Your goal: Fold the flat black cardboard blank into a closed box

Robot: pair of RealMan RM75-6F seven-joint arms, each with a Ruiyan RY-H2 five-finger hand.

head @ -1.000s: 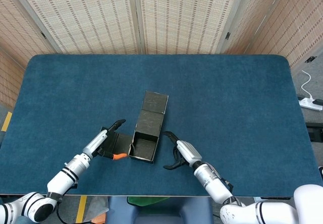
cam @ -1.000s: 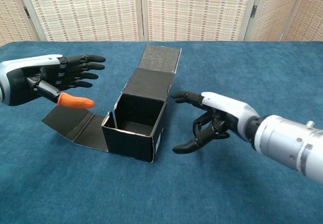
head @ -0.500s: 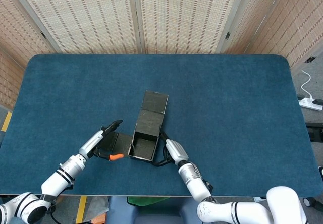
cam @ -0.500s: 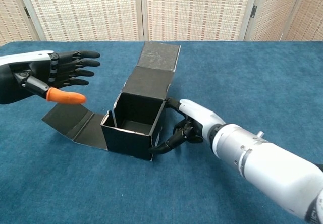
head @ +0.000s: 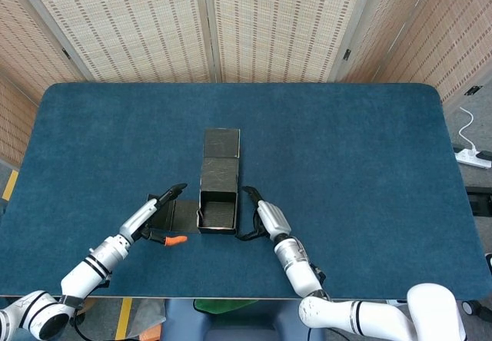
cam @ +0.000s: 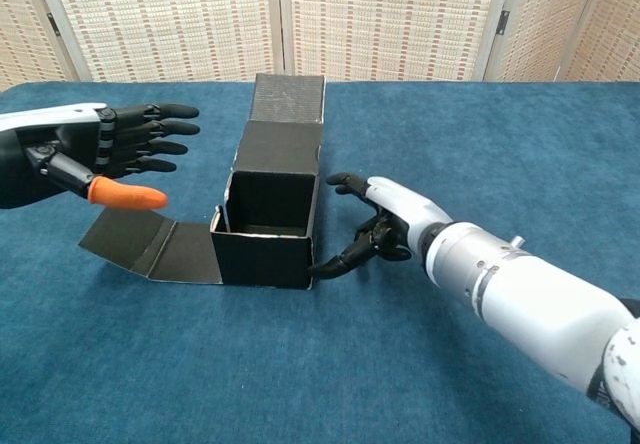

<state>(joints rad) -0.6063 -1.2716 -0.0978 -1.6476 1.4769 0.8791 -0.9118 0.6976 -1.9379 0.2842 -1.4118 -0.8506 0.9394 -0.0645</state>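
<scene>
— Hand status? Our right hand (cam: 385,226) has its curled fingers just off the right wall of the half-erected black cardboard box (cam: 268,226), mid-bench (head: 346,164); our left hand (cam: 110,154) hovers spread, gripping nothing.

— Step? We judge side flaps next: raise the flat left flap (cam: 150,247) inward.

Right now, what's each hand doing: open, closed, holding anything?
Left hand: open, fingers spread, hovering above the flat side flap, holding nothing.
Right hand: open, fingers just off the right wall of the black box, not gripping it.
</scene>
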